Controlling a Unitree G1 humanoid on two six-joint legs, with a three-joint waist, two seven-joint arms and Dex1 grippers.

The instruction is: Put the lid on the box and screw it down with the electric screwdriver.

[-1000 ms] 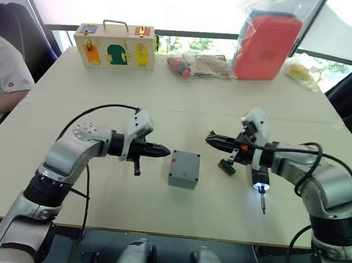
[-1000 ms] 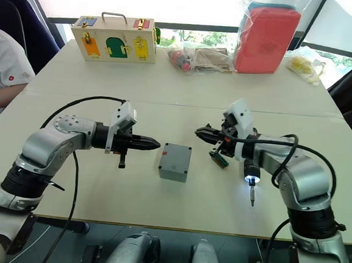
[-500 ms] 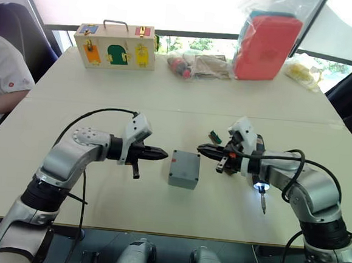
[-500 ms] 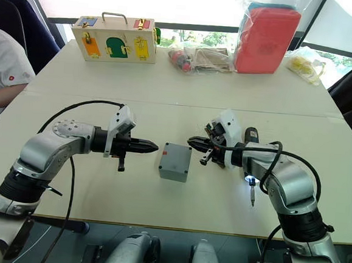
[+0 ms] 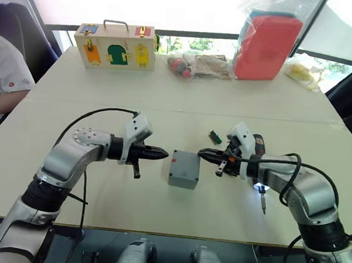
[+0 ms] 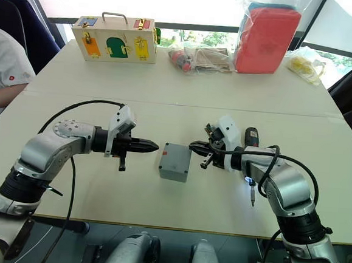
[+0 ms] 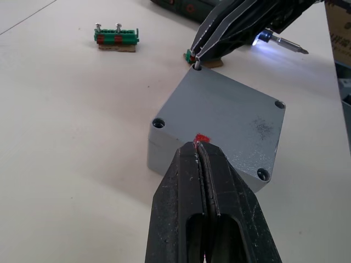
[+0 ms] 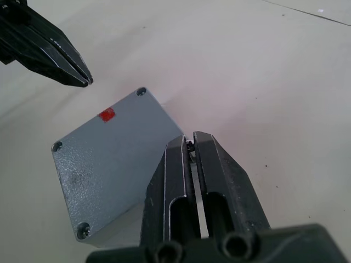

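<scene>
Left tool: my left tool (image 5: pixel 162 153) has its smooth black fingers pressed together on nothing, tip just short of the box's 9 o'clock side.
Box: I see the box (image 5: pixel 183 168) mid-surface, a square of speckled grey plastic with the lid (image 7: pixel 230 118) seated on it, a red mark by one edge and a recessed hole at each corner.
Right tool: my right tool (image 5: pixel 206 153) is pinched on a tiny screw (image 8: pixel 188 144), right at the box's corner toward 2 o'clock.
Electric screwdriver: the electric screwdriver (image 5: pixel 259 170), a black cylinder, lies at 3 o'clock of the box under my right arm, white light on at its tip.
Room: bare pale surface (image 5: pixel 165 112) at 12 and 6 o'clock of the box.
Clutter: a green bit holder (image 5: pixel 214 136) sits near at 1 o'clock; the wooden latch box (image 5: pixel 114 45) and red bag (image 5: pixel 267 46) stand well apart at the far edge.
</scene>
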